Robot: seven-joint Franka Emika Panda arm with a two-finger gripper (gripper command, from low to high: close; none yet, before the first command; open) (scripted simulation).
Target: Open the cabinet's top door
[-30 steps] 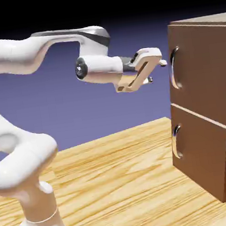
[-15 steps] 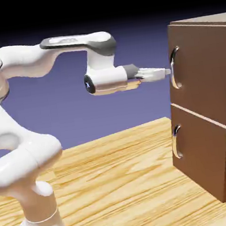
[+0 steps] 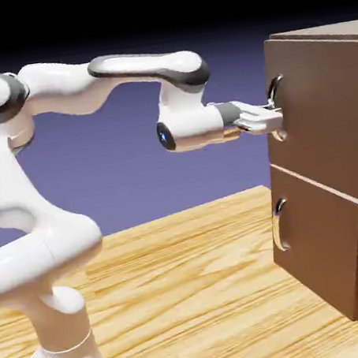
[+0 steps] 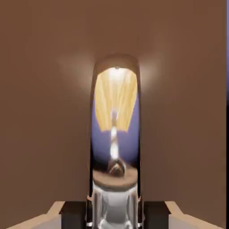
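Note:
The cabinet [image 3: 338, 217] is a tall dark-brown box at the exterior view's right, with two stacked front panels. Its top door [image 3: 317, 116] is flush with the front and carries a curved silver handle [image 3: 275, 90]. My gripper [image 3: 275, 118] reaches level to the right and is shut on that handle near its lower half. In the hand view the handle [image 4: 116, 134] fills the middle as a shiny upright bar against the brown top door [image 4: 44, 112], with my fingers [image 4: 71, 214] pressed against both its sides at the bottom edge.
The lower panel [image 3: 321, 235] has its own silver handle [image 3: 280, 224] below my hand. A light wooden tabletop [image 3: 189, 292] spreads under the arm, whose white base [image 3: 52, 342] stands at the lower left.
The arm has stretched to the right from a gap before the cabinet onto the top door's handle. The hand rolled level, and the fingers, wide before, have come together on the handle.

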